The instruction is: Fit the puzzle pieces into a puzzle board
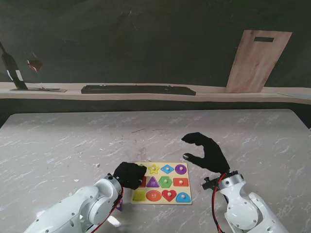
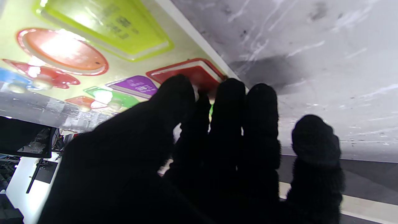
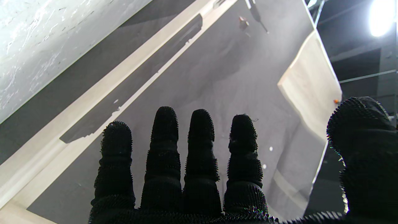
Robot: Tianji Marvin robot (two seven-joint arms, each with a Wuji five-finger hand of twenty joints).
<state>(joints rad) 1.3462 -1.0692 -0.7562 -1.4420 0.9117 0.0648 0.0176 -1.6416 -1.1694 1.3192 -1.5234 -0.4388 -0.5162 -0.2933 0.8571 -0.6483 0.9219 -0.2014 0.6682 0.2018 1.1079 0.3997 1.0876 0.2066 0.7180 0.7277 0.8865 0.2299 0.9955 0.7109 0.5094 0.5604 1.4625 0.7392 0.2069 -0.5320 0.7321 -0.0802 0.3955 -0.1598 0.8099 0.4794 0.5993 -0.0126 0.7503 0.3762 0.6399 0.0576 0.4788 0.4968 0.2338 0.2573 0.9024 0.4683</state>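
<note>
The wooden puzzle board (image 1: pixel 161 202) lies near me at the table's middle, with coloured shapes seated in its slots. My left hand (image 1: pixel 129 174) rests over the board's far left corner, hiding that slot and part of a red piece (image 1: pixel 143 182). In the left wrist view the fingers (image 2: pixel 230 124) lie close together over the red piece (image 2: pixel 192 70), and a sliver of green shows between them. Whether they hold anything I cannot tell. My right hand (image 1: pixel 206 153) hovers to the right of the board, fingers spread and empty, as the right wrist view (image 3: pixel 199 174) also shows.
A pale shelf runs along the back wall with a long dark tray (image 1: pixel 138 90), a wine bottle (image 1: pixel 12 68) and glass at far left, and a wooden cutting board (image 1: pixel 257 60) leaning at right. Something small and purple (image 1: pixel 119 205) shows by my left forearm.
</note>
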